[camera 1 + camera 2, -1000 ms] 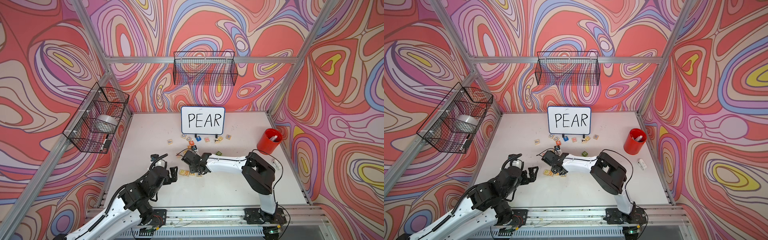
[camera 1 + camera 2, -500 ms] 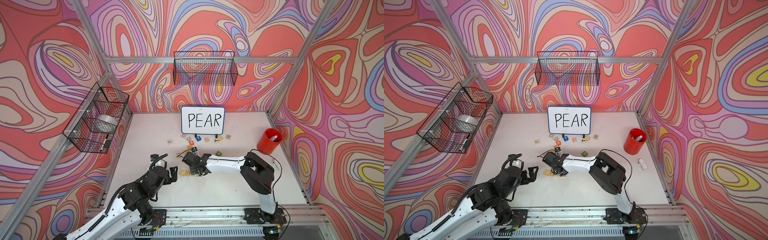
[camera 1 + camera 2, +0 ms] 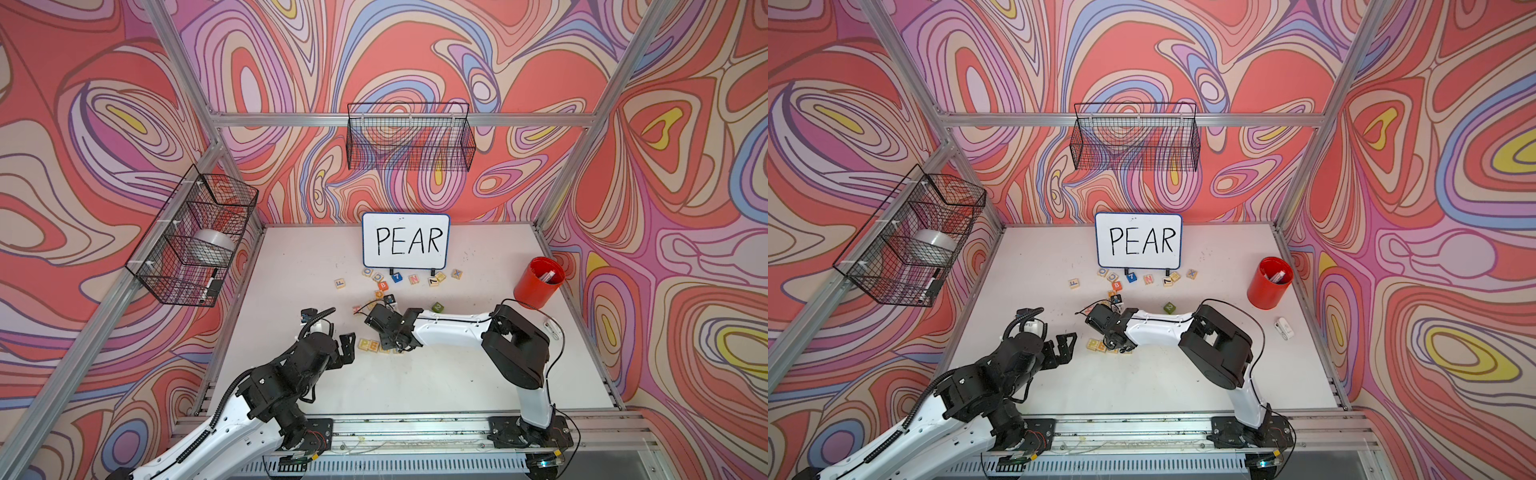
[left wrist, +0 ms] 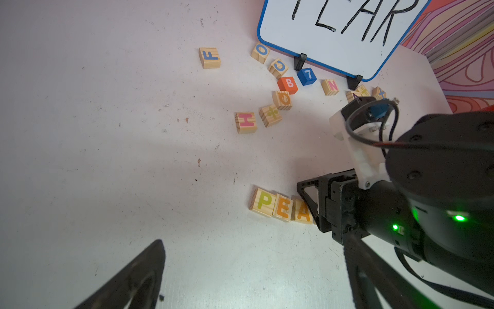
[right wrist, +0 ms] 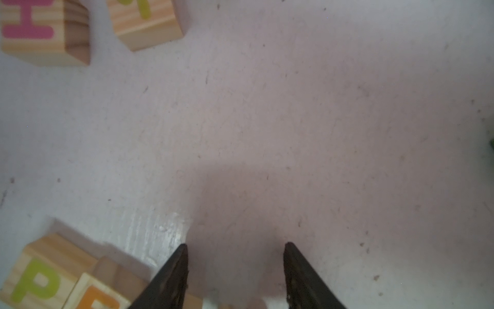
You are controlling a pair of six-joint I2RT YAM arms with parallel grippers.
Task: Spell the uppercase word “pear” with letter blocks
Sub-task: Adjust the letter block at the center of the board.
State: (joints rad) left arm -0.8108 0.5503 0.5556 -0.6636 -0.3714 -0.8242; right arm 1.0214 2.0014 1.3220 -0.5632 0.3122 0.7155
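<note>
You are looking at the P block (image 4: 263, 201), E block (image 4: 283, 207) and A block (image 4: 302, 212) lying side by side in a touching row on the table (image 4: 107, 133), well apart from the white board (image 4: 334, 34). Your right gripper (image 5: 235, 244) is hanging low at the A end of the row, fingers standing apart with bare table between the tips; what is lying past the A seems hidden behind it. Your left gripper (image 3: 347, 348) is hovering just beside the P end, spread wide and holding nothing.
</note>
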